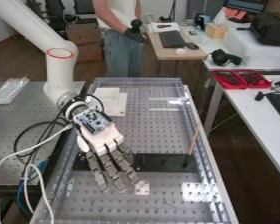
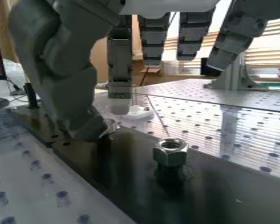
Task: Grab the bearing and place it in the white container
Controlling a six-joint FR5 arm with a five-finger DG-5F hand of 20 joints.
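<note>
Bearing (image 2: pixel 112 125), mostly hidden nr hand (image 1: pixel 103 141), long axis & dir. unclear

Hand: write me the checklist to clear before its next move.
1. Hand over the dark plate: ok.
2. Shiny piece beside the hand confirmed as the bearing: cannot tell, partly hidden.
3. Secure hold on that piece: cannot tell.
4. Hex nut upright, with a gap between it and the hand: ok.
5. Hand above the white block near the arm's base: not ok, it is off to one side.
6. White block confirmed as the container: cannot tell.
</note>
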